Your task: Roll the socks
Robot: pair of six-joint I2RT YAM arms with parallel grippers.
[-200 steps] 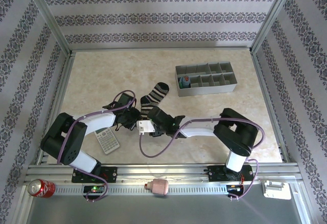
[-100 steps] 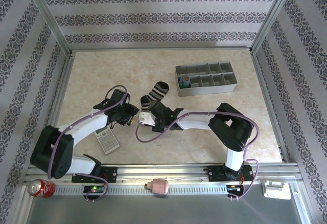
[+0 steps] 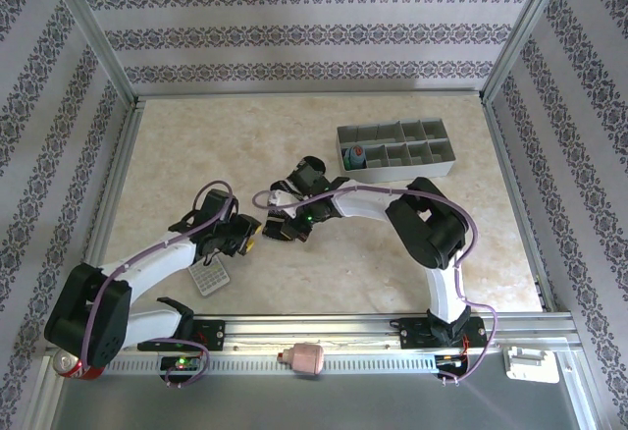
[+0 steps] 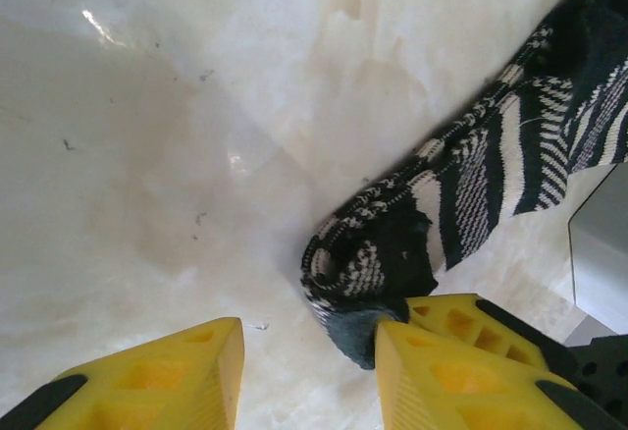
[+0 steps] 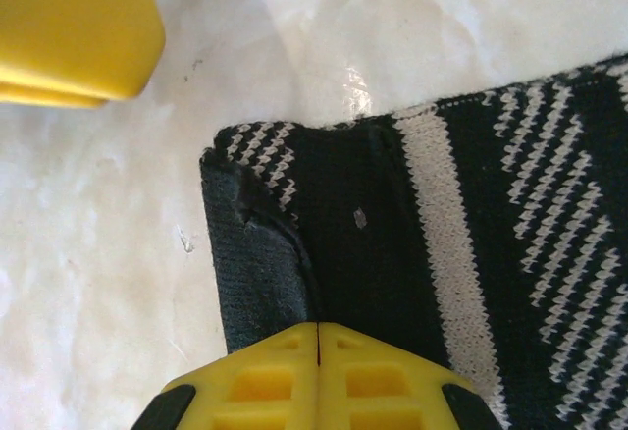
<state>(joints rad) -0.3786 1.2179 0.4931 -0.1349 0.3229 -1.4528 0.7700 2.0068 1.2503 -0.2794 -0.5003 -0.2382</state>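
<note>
One black-and-white striped sock [image 4: 471, 185] is laid near the middle of the table [image 4: 147, 155]. Its dark end is pinched by the right gripper [image 5: 319, 337], whose jaws are pressed together. At the sock's 8 o'clock the left gripper [image 4: 309, 342] is parted, with nothing gripped.

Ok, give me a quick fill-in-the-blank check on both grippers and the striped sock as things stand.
1. The right gripper has its jaws ___ on the black-and-white striped fabric sock.
2. The left gripper has its jaws ___, near that sock's end.
3. The grey flat calculator lies beside the ___ arm.
Missing words: shut; open; left.
</note>
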